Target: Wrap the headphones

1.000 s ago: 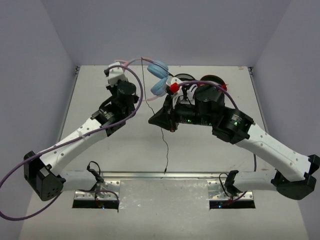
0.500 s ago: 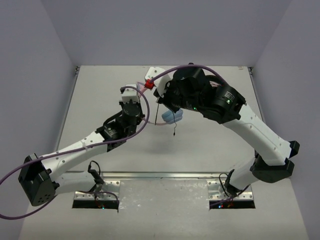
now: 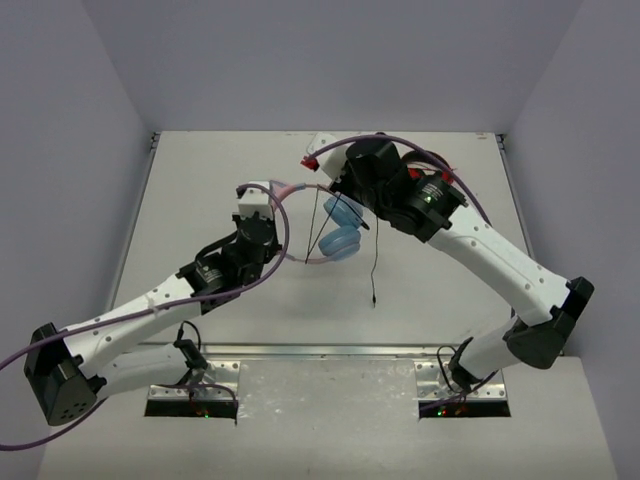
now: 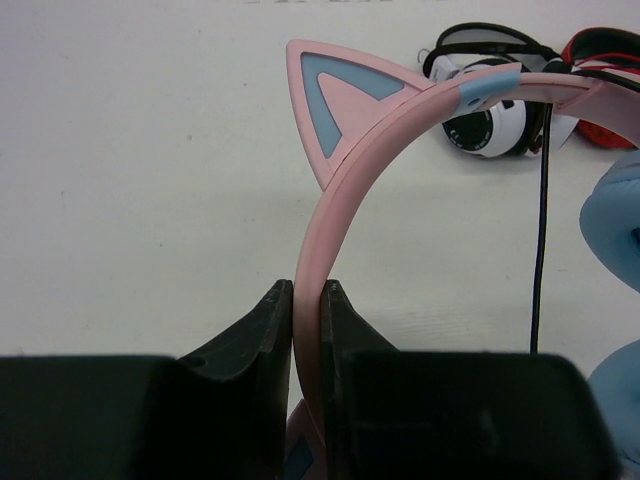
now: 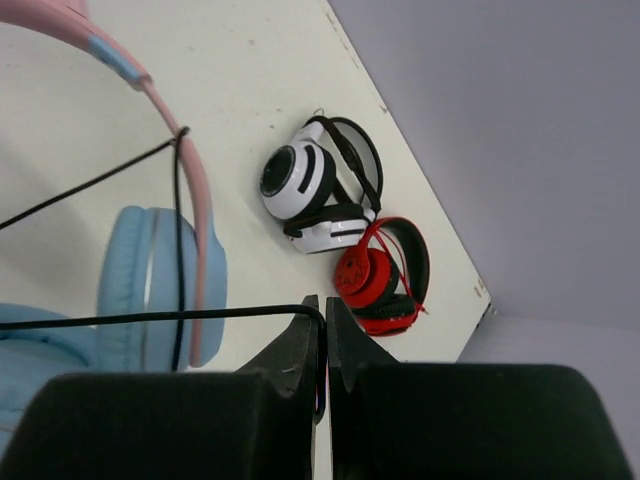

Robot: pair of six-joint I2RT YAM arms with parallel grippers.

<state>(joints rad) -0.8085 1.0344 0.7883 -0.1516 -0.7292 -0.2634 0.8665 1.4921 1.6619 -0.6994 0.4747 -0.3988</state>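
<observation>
The headphones hang above the table between both arms, with a pink headband (image 3: 292, 188) and light-blue earcups (image 3: 341, 230). My left gripper (image 3: 258, 191) is shut on the headband (image 4: 345, 170), just below a cat ear (image 4: 335, 95). My right gripper (image 3: 314, 160) is shut on the thin black cable (image 5: 150, 318), which runs off to the left from the jaws (image 5: 324, 305). The cable loops across the headband (image 5: 195, 190) and beside an earcup (image 5: 130, 290). Its loose end hangs down to the table (image 3: 372, 296).
Black-and-white headphones (image 5: 315, 195) and red-and-black headphones (image 5: 385, 275) lie together near the table's far right corner; they also show in the left wrist view (image 4: 490, 115). In the top view my right arm (image 3: 420, 200) covers them.
My right gripper has moved a little right with the cable, and the free cable end now hangs lower and further right. My left gripper has moved lower, still holding the headband.
</observation>
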